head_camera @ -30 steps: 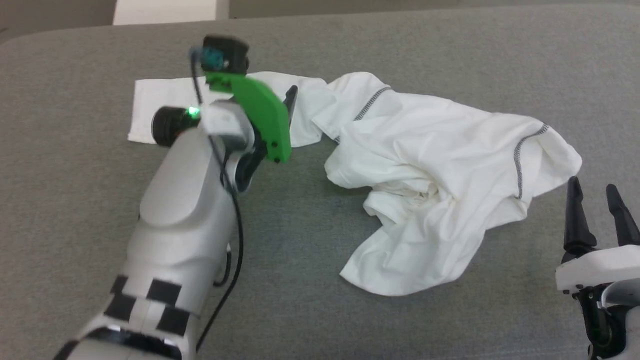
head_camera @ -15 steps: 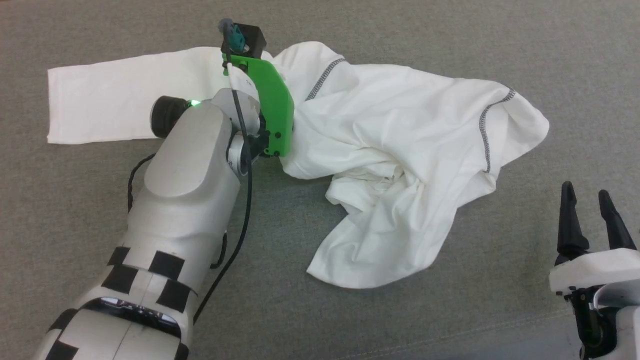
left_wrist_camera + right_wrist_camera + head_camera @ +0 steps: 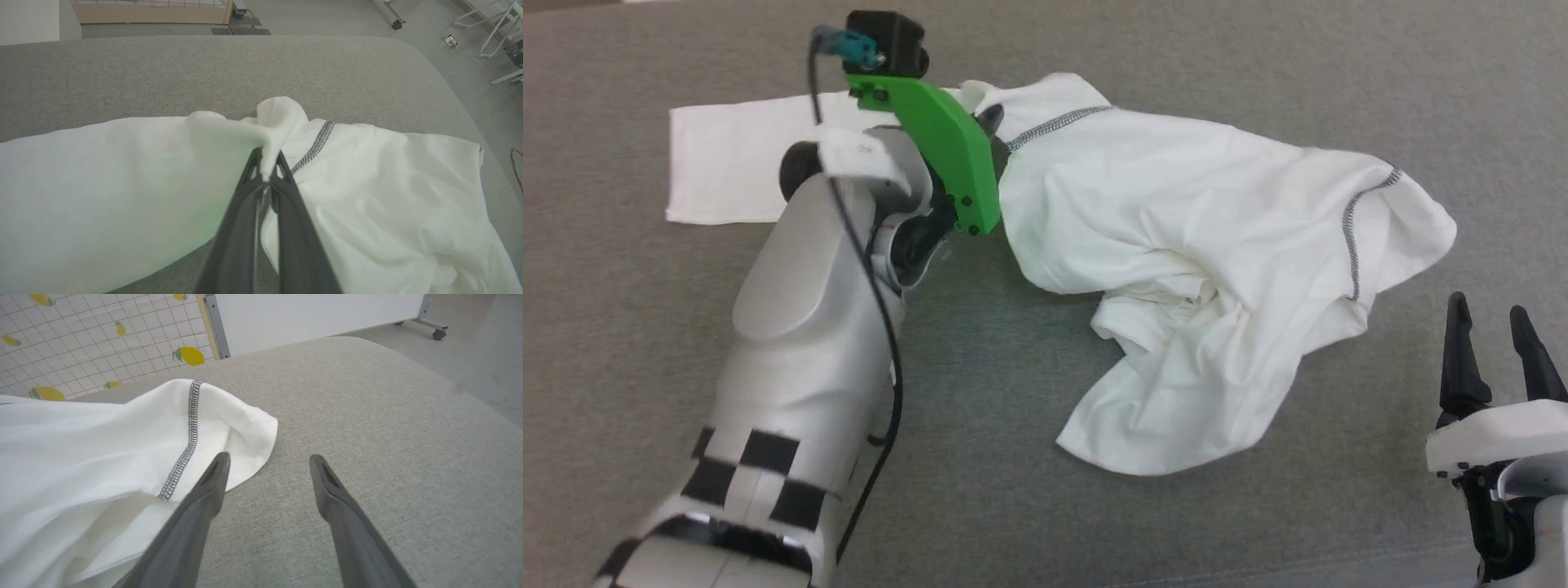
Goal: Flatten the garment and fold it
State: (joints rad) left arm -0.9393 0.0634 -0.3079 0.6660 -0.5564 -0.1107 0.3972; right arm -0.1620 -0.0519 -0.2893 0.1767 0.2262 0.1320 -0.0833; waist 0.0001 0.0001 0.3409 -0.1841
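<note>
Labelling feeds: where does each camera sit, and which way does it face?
Head: on the head, looking down at shirt on table; shows left arm, right gripper.
Left wrist: along left gripper, shut on a shirt fold.
Right wrist: along the open right gripper, over table beside the shirt's edge.
Shared: all three show the shirt.

The head camera looks steeply down on the grey fabric-covered surface [image 3: 1258, 49]. Both wrist cameras ride low and close, facing its far edge; all share the crumpled white long-sleeved shirt [image 3: 1217, 245].
</note>
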